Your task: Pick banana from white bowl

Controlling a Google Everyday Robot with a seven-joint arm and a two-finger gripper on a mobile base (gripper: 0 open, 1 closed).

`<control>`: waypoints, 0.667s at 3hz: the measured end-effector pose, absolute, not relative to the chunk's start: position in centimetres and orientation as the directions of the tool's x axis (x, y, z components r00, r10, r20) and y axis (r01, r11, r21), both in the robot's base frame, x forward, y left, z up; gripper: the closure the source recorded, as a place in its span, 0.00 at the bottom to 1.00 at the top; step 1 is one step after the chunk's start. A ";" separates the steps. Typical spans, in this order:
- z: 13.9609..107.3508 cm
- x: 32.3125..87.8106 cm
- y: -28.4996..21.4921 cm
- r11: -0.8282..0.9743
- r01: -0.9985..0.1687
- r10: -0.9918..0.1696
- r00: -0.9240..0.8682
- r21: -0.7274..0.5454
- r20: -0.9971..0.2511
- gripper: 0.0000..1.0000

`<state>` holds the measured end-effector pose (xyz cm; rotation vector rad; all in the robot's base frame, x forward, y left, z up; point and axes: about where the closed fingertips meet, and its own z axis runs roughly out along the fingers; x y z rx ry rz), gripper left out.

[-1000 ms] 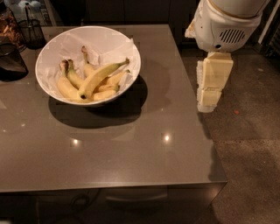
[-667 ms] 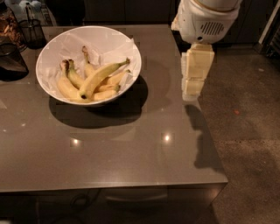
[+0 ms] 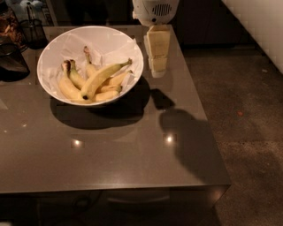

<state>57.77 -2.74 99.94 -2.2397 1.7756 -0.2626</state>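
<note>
Hanging by the bowl: the end effector (image 3: 158,70), cream, upright over the surface (image 3: 110,159), just beside the right rim of the white bowl (image 3: 106,42).
Grip: open or closed, I cannot tell.
Above it: white arm housing (image 3: 154,11), cut off by the top edge.
In the bowl: the banana (image 3: 104,77), lying across shorter bananas (image 3: 68,87) and partly hiding them.
Far left: dark jars (image 3: 11,62), cut off, contents hard to make out.

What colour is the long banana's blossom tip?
Dark, nearly black, on the yellow banana; the camera view shows it. The gripper hangs beside the white bowl.
</note>
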 end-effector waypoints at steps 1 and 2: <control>99.2 59.5 1.1 -0.291 -0.903 -0.950 0.311 -0.316 -0.013 0.00; 99.4 60.0 1.7 -0.288 -0.894 -0.949 0.315 -0.345 -0.025 0.00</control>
